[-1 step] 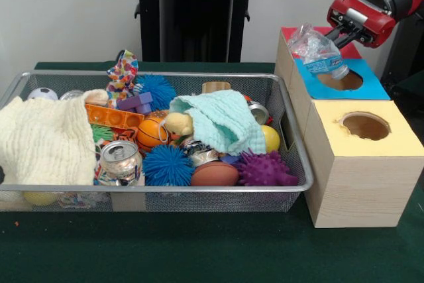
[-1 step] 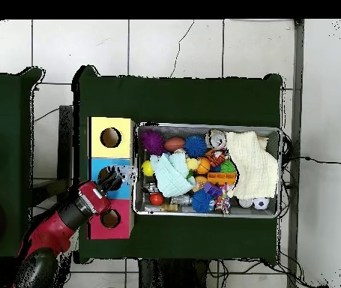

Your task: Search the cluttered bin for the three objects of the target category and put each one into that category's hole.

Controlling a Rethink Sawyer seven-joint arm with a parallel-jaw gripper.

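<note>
The plastic bottle hangs clamped in the claw, tilted, with its crumpled clear body and blue label just above the round hole in the blue box. In the overhead view the bottle sits over that same blue box, between the yellow box and the red box. The red arm reaches in from beyond the blue box, on the side away from the wire bin.

The yellow box stands touching the blue box, and its own round hole is open and uncovered. The red box lies behind the blue box, mostly hidden by the bottle.

Beside the blue box, the wire bin holds a heap of things. A pale yellow cloth fills the end farthest from the blue box, and a mint green cloth lies nearer to it. A drinks can stands beside the yellow cloth, with a blue spiky ball, a brown ball and a purple spiky ball in a row toward the blue box. An orange basketball rests among them, next to the mint cloth. All of this stands on a dark green desk.
</note>
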